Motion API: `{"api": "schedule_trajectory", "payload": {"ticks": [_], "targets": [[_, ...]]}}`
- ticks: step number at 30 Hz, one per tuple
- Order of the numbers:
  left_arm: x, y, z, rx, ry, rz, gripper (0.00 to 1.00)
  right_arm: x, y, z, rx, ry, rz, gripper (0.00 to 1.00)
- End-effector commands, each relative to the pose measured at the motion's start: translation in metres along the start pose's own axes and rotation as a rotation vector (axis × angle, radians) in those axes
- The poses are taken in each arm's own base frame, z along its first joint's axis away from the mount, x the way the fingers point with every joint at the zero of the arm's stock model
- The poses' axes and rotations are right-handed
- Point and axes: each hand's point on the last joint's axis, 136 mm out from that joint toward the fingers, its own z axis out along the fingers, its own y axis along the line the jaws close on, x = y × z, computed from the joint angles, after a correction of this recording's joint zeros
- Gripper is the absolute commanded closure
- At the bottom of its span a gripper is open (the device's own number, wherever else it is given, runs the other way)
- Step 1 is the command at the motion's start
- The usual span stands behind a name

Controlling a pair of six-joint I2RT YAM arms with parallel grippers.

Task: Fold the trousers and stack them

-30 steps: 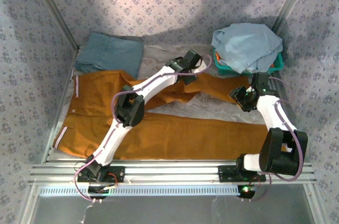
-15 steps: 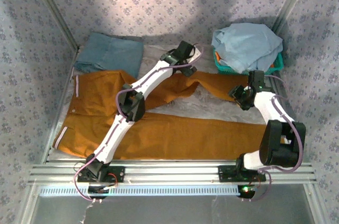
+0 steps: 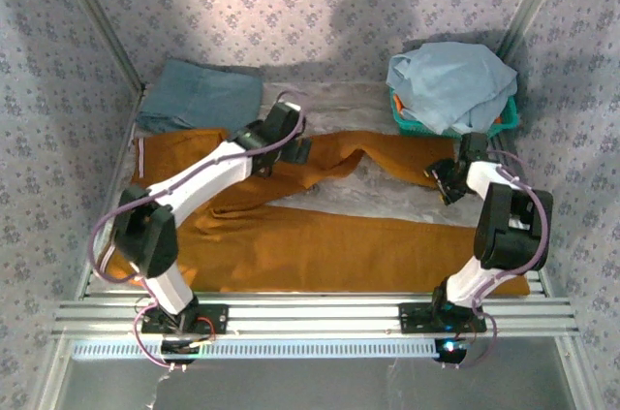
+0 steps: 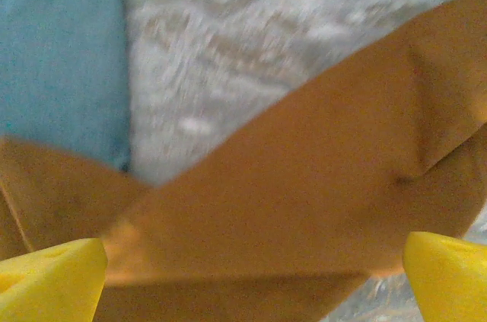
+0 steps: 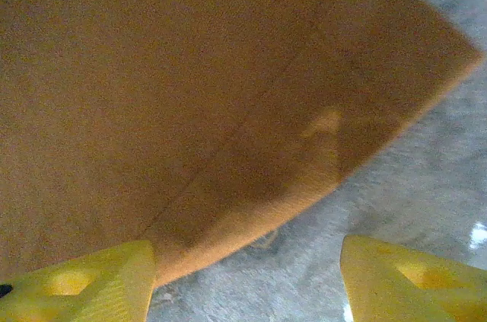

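The rust-orange trousers (image 3: 329,250) lie spread on the table, striped waistband (image 3: 141,154) at the left and both legs running right. My left gripper (image 3: 296,150) hovers over the far leg near the crotch. In the left wrist view it (image 4: 251,285) is open, yellow fingertips (image 4: 50,279) wide apart over orange cloth (image 4: 304,177). My right gripper (image 3: 442,178) sits at the far leg's hem end. Its wrist view shows it (image 5: 247,285) open above the hem edge (image 5: 251,215), the left fingertip (image 5: 84,285) against the cloth and bare table under the gap.
A folded teal-blue garment (image 3: 199,95) lies at the back left, also visible from the left wrist (image 4: 53,40). A green basket (image 3: 504,119) heaped with pale blue cloth (image 3: 450,80) stands at the back right. Metal rails (image 3: 310,313) border the near table edge.
My left arm has swung left, its gripper moving from the far middle to above the crotch area. The right arm folded in tighter, its gripper staying near the hem.
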Motion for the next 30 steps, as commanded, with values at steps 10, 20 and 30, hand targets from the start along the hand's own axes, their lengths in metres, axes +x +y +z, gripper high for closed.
{"api": "schedule_trajectory", "payload": {"ticks": [10, 20, 30], "targets": [[0.111, 0.059, 0.054, -0.161, 0.154, -0.285, 0.01, -0.009, 0.010, 0.003, -0.053, -0.023, 0.099, 0.85], [0.142, 0.082, 0.058, -0.180, 0.177, -0.331, 0.08, -0.041, 0.019, -0.056, -0.082, -0.163, 0.023, 1.00], [0.167, 0.101, 0.045, -0.149, 0.164, -0.372, 0.12, -0.089, -0.008, -0.103, -0.071, -0.252, 0.082, 1.00]]}}
